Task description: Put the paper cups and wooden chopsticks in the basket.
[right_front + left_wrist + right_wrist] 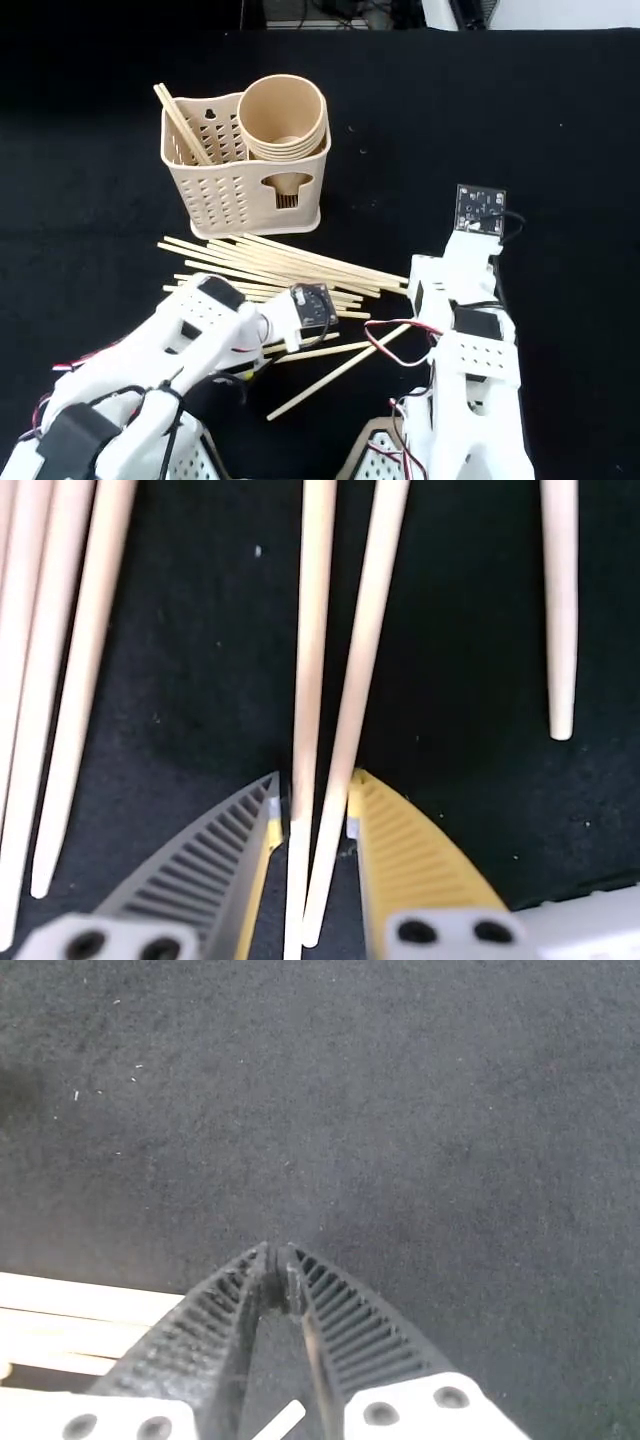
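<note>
A beige slotted basket [240, 190] stands at the back left of the black table. It holds a stack of paper cups [284, 115] and two slanted wooden chopsticks [182, 122]. Several loose chopsticks [290, 265] lie in a fan in front of it. My left gripper [315, 790] is down at the near end of that pile, closing on two chopsticks [320, 660] that run side by side between its fingers. Under the left arm's wrist [300, 315] two chopsticks [335, 372] stick out to the right. My right gripper [275, 1255] is shut on nothing, just above bare cloth.
The right arm [470, 330] stands right of the pile, and chopstick ends [80, 1320] lie beside its gripper base. More chopsticks [60, 670] lie on either side of the left gripper. Black cloth [520, 120] stretches right of the basket.
</note>
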